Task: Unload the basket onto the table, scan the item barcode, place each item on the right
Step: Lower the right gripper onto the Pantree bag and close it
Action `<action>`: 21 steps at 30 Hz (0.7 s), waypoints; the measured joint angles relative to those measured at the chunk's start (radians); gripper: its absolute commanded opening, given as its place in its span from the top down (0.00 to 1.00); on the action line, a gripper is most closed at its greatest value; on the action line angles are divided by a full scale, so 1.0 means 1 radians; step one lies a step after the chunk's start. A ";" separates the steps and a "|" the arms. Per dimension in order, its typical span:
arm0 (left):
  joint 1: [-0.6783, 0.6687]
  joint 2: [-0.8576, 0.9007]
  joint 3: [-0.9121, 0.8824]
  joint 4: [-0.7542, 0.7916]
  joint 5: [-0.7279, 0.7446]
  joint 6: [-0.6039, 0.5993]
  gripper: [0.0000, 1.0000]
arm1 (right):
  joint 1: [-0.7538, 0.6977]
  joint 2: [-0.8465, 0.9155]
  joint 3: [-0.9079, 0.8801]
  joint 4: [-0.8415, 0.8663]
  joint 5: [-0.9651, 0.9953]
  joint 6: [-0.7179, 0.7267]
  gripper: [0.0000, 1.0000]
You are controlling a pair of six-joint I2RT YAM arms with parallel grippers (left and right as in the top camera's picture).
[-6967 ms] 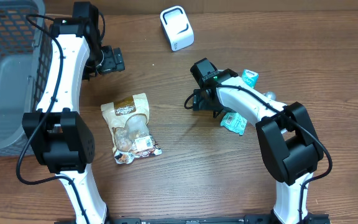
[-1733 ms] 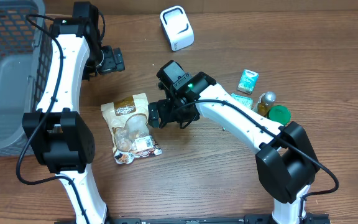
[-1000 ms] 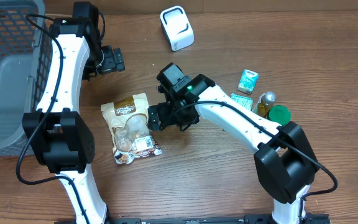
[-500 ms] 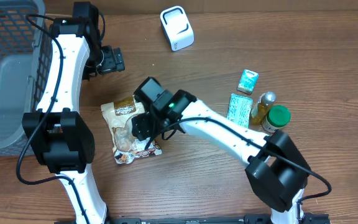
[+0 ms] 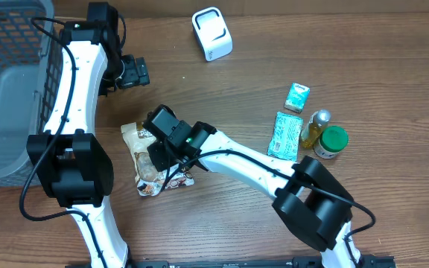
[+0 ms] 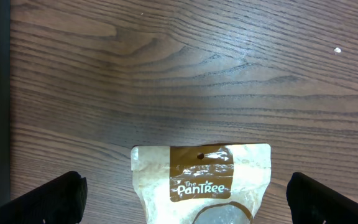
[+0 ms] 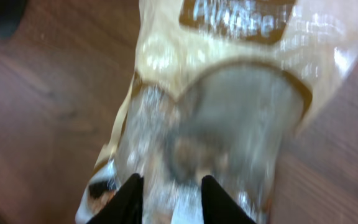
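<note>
The item is a tan snack pouch [image 5: 132, 133] with a clear window, lying flat on the wooden table. My right gripper [image 5: 158, 161] is above its middle. In the right wrist view the two dark fingers [image 7: 131, 200] stand close together with the pouch's [image 7: 241, 99] shiny film below them. The picture is blurred. My left gripper [image 5: 134, 74] hangs open beyond the pouch's top edge. Its wrist view shows the brown label of the pouch [image 6: 201, 180] between widely spread fingers [image 6: 48, 199]. The white scanner [image 5: 211, 33] stands at the back. No barcode shows.
A grey mesh basket [image 5: 6, 89] fills the left edge. At the right lie a small teal box [image 5: 298, 97], a teal packet [image 5: 284, 135] and a bottle with a green cap [image 5: 326, 139].
My right arm has swept left from the table's middle over the pouch, and its jaws have narrowed from wide open above the film. The left arm has stayed still.
</note>
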 measured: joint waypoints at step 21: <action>0.000 0.000 0.000 0.000 0.000 0.000 0.01 | 0.000 0.026 -0.001 0.107 0.111 0.000 0.76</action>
